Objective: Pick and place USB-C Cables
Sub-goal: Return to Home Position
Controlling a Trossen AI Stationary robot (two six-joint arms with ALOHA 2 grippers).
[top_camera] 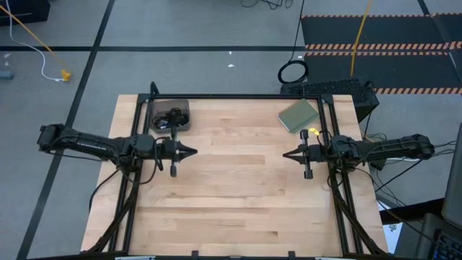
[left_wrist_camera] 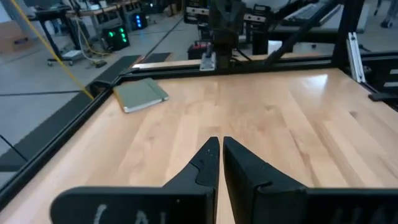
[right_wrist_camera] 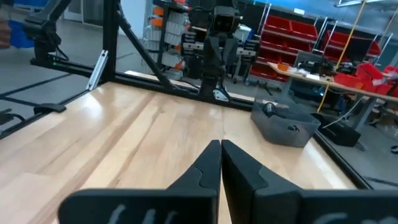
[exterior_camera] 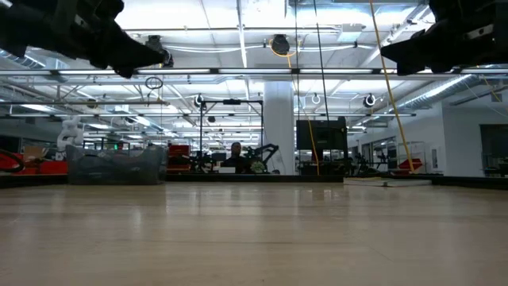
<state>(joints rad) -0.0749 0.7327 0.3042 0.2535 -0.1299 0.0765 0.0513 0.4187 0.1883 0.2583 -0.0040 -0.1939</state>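
Several dark cables [top_camera: 171, 118] blur together inside the bin [top_camera: 185, 105].

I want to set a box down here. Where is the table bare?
Bare wood spans the middle, between the left tool and right tool, and the whole table half away from the black bin. Crowded: that bin's corner, cables inside, and the green notebook corner.

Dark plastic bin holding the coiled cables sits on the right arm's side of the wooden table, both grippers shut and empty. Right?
No. The high view shows the dark plastic bin holding the coiled cables on the left arm's side of the wooden table. The left gripper and right gripper are both shut and empty.
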